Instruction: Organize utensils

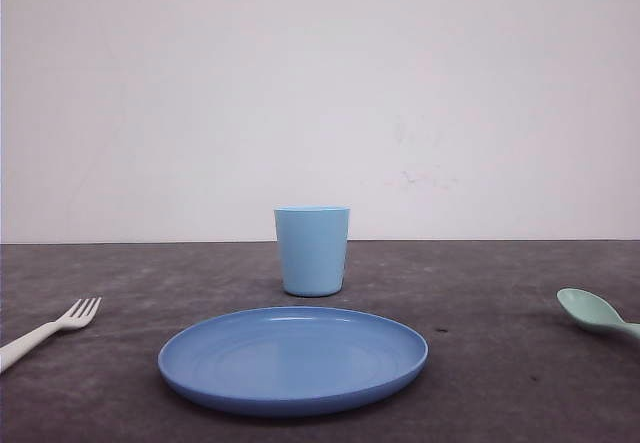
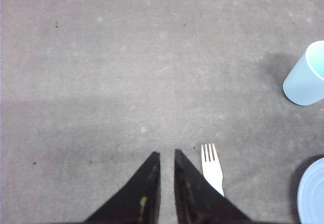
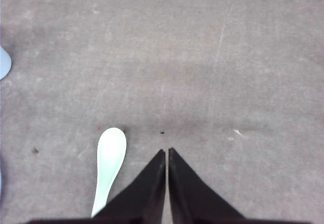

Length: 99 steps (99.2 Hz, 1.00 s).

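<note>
The fork [image 1: 50, 329] lies flat on the grey tabletop [image 1: 500, 303] at the far left of the front view, tines pointing inward toward the blue plate [image 1: 293, 358], handle running off toward the robot's left side; the spoon [image 1: 597, 313] mirrors it at the far right, bowl turned inward, handle trailing off toward the right edge. The plate sits in the middle with the light blue cup [image 1: 312, 250] standing upright just behind it. So each utensil belongs to the arm on its own side. In the left wrist view the left gripper [image 2: 167, 155] hangs above the bare tabletop with its jaws nearly pressed together, only a thin slit between them, and the fork [image 2: 211, 166] lies just beside them on the side toward the plate, its long axis running roughly parallel to the fingers, tines pointing away from the wrist. In the right wrist view the right gripper [image 3: 167, 153] has its jaws likewise almost closed on nothing, and the spoon [image 3: 109, 166] lies just beside them on the plate side, slightly slanted, bowl away from the wrist. Either arm would, I judge, need a small sideways shift toward the plate, jaws spread, but hardly any wrist turn to straddle the handle crosswise.
</note>
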Each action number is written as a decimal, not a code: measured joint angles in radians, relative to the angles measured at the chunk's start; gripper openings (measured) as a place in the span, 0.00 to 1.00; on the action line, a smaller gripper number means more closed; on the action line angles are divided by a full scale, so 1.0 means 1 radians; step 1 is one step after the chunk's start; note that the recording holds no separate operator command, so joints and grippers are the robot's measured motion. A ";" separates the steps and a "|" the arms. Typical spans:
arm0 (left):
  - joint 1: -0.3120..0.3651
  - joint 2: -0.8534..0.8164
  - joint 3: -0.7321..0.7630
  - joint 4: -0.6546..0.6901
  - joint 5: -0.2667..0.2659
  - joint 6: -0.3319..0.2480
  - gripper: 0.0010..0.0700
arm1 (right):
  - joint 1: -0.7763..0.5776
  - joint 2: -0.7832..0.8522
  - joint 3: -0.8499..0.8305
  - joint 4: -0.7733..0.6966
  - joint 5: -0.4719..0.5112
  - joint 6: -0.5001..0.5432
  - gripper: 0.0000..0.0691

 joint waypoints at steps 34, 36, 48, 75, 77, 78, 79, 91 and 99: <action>0.000 0.000 0.000 0.000 0.000 0.000 0.51 | 0.000 0.000 0.000 -0.023 0.000 -0.006 0.73; 0.000 0.000 0.000 0.000 0.000 0.000 0.57 | 0.000 0.000 0.000 -0.023 0.000 -0.006 0.79; 0.000 0.000 0.000 -0.014 0.000 -0.005 0.71 | 0.000 0.000 0.000 -0.024 0.000 -0.004 0.98; -0.028 0.037 -0.029 -0.058 0.082 -0.074 0.73 | 0.000 0.000 0.000 -0.026 0.002 -0.006 0.98; -0.037 0.040 -0.040 -0.057 0.082 -0.080 0.73 | 0.000 0.000 0.000 -0.027 0.002 -0.006 0.98; -0.041 0.042 -0.047 -0.055 0.083 -0.083 0.73 | 0.000 0.000 0.000 -0.026 0.001 -0.006 0.98; -0.045 0.044 -0.053 -0.054 0.083 -0.085 0.73 | 0.000 0.000 0.000 -0.027 0.002 -0.006 0.98; -0.104 0.064 -0.156 0.005 0.084 -0.132 0.73 | 0.000 0.000 0.000 -0.026 0.002 -0.006 0.98; -0.138 0.079 -0.225 0.057 0.084 -0.166 0.73 | 0.000 0.000 0.000 -0.026 0.002 -0.006 0.98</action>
